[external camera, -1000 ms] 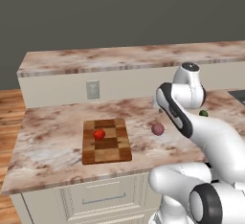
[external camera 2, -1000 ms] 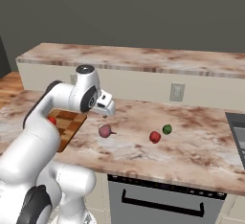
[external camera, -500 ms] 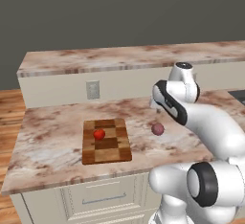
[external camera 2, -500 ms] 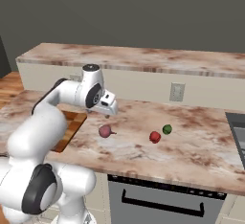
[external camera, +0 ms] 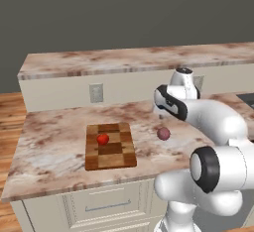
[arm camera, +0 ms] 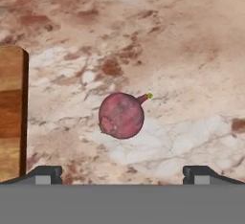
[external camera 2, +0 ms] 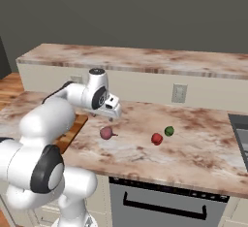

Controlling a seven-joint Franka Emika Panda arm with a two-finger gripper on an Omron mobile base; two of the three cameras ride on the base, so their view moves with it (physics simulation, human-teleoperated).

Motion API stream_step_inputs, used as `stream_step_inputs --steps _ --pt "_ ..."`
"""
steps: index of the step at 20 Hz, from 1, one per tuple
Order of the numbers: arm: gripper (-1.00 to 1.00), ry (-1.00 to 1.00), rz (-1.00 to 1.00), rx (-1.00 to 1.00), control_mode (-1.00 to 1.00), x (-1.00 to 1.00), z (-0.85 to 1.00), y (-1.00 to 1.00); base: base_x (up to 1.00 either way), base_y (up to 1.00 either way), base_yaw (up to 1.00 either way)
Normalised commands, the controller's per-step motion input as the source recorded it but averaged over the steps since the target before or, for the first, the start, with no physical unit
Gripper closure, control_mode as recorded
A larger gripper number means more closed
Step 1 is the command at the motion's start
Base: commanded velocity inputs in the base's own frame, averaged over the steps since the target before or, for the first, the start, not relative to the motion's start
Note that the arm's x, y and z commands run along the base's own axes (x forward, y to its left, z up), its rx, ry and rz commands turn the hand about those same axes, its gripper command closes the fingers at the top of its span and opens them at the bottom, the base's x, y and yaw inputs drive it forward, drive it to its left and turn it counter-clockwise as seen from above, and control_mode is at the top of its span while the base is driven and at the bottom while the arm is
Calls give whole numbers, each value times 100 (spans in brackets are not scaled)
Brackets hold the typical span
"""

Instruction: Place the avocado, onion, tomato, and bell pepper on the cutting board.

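The dull purple onion (arm camera: pixel 121 115) lies on the marble counter, and in the hand view it sits centred between my fingertips (arm camera: pixel 45 173). My gripper (external camera 2: pixel 112 113) hangs open above the onion (external camera 2: pixel 106 133) with nothing in it. The block-patterned cutting board (external camera: pixel 115 155) lies to the left, with the round red tomato (external camera: pixel 102 139) on it. Its edge (arm camera: pixel 10 113) shows at the left of the hand view. To the right of the onion are the red bell pepper (external camera 2: pixel 156 138) and the dark green avocado (external camera 2: pixel 169 131), close together on the counter.
A raised back counter (external camera: pixel 124 60) with wall outlets (external camera: pixel 96 92) runs behind the work surface. A sink edge (external camera 2: pixel 240 129) is at the far right. An oven front (external camera 2: pixel 164 206) sits under the counter. My own arm covers part of the board in the right base view.
The arm has swung round and the hand has settled over the onion. The jaws stayed open, and the vegetables and board have not moved.
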Motion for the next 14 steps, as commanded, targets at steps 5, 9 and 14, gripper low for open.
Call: stream_step_inputs --steps 5,9,14 --pt "-100 1 0 0 -100 17 -30 0 0 0 0" --pt "-100 3 0 0 -100 8 -24 0 0 0 0" --pt "-100 5 0 0 -100 2 -28 0 0 0 0"
